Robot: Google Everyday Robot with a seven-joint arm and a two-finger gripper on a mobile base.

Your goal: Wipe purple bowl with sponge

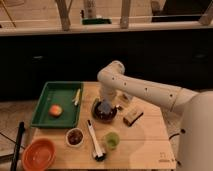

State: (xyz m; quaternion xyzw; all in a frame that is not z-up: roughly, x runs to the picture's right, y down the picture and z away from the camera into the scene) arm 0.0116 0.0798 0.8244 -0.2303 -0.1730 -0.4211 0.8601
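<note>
Seemingly at work, the white, smooth-shelled arm bends down from the right so the gripper (105, 102) hangs over the middle of the wooden tabletop (147, 140), its fingers pinching the sponge (106, 107), a small blue-grey squarish block. The sponge sits inside the mouth of the purple bowl (97, 114), round, dark and glossy. A tan rectangular block (133, 116) lies just right of the bowl; a flat green tray (44, 106) lies left of it.
</note>
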